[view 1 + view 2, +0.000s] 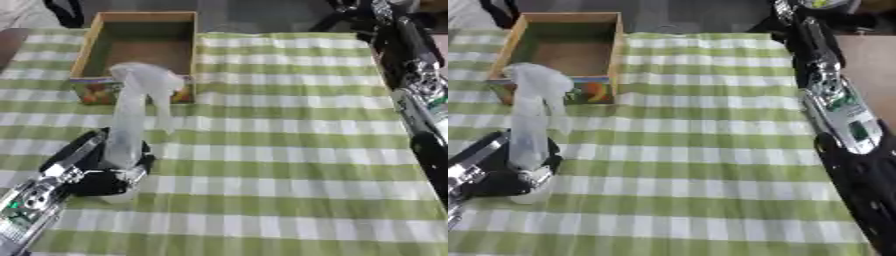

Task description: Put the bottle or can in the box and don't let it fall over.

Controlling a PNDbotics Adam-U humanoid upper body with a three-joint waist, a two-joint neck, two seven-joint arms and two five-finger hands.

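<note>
Left hand (105, 167): fingers curled round the spray bottle (133, 115), upright on the tabletop (297, 125).
Box (87, 50): wooden, open-topped, nothing inside.
Right hand: at the right edge.

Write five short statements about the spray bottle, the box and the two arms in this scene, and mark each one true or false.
1. The left hand is curled round the lower part of the spray bottle. True.
2. The spray bottle lies on its side on the cloth. False: it stands upright in the hand.
3. The bottle is already inside the box. False: it is in front of the box, still outside it.
4. The box is open at the top and nothing shows inside it. True.
5. The right arm reaches across to the bottle. False: it stretches along the right edge, away from the bottle; its hand is in view.
</note>
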